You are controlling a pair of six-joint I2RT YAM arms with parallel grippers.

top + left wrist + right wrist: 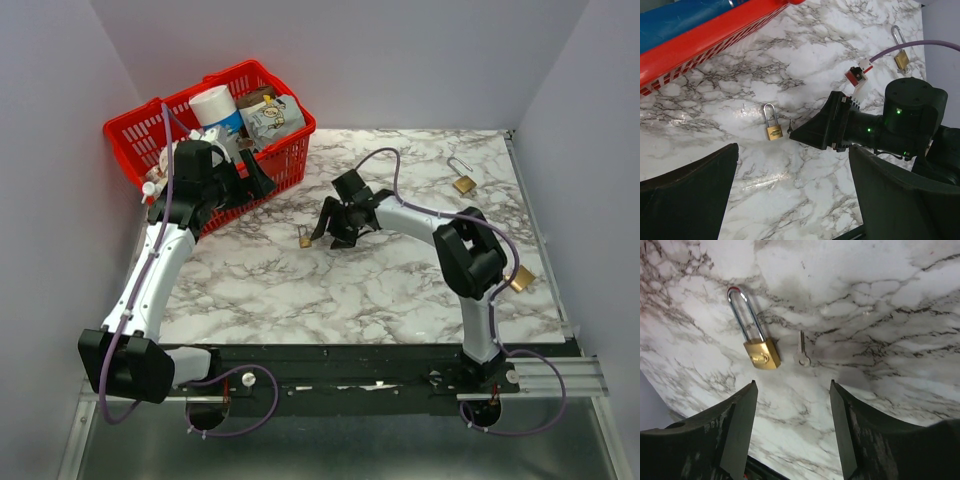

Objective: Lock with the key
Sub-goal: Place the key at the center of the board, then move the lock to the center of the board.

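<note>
Far left of the padlock, the red basket (130, 150) sits at the back of the marble table (300, 290). It is full of things (too jumbled to name). The left gripper (255, 178) is next to the basket, left of the padlock, with its fingers wide apart and nothing in them.

The padlock (760, 347) is small, with a brass body and a long silver loop. It lies flat on the table. It is hard to see if the loop is clicked in.

Just right of the padlock lies the key (801, 352), thin and silver, not touching it. Only the right wrist view shows it well. From above it is too tiny to pick out.

The right gripper (792, 390) is just right of the padlock and key. Its fingers are apart and hold nothing.

Well to the right of the padlock lies a second padlock (463, 180). A third padlock (520, 280) peeks out, half hidden by the right arm.
</note>
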